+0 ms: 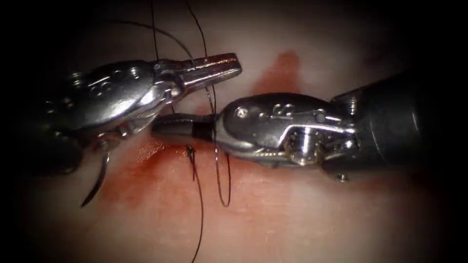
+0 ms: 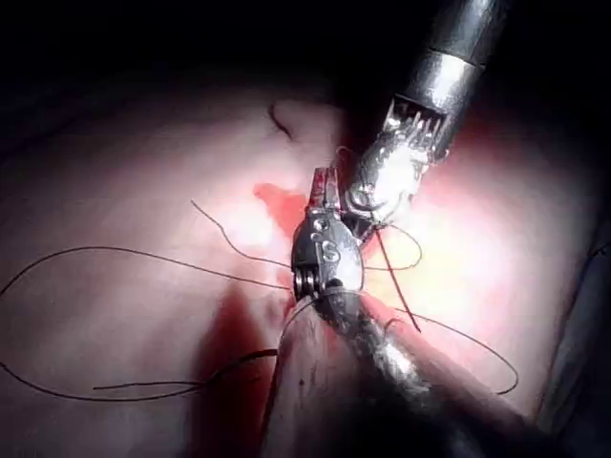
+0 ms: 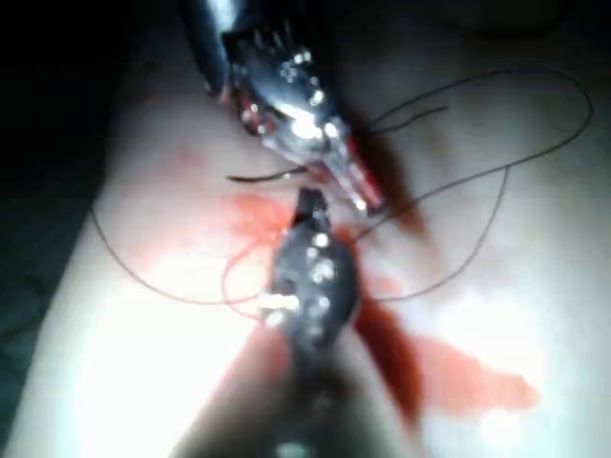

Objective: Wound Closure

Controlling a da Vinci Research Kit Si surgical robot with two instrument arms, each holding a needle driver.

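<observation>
Tissue: pale pork belly tissue [image 1: 302,214] lies under both tools, its surface running out to dark edges on every side of the endoscope view.
Red fluid: a red fluid [image 1: 146,170] stains the tissue below the left tool, with a fainter patch above the right tool.
Left tool: the left arm's tool [image 1: 214,68] comes in from the left, its jaws pointing right and lying close together; thread crosses them, but I cannot tell whether they grip it.
Right tool: the right arm's tool [image 1: 180,124] comes in from the right, its dark jaws pointing left and pressed together, tips just under the left tool's wrist; I cannot tell whether they pinch the thread.
Needle: a dark curved needle [image 1: 97,182] hangs below the left tool's body at the left, its point down and lying over the tissue, not in it.
Thread: black thread [image 1: 222,180] runs down from the top edge, passes the left tool's jaws, and loops beside the right tool's jaws.
Knot: a small knot [image 1: 190,152] sits on the tissue just below the right tool's tips, a tail trailing to the bottom edge.
Open room: bare tissue lies free below the tools and to the upper right; the two tools nearly touch at the centre.
</observation>
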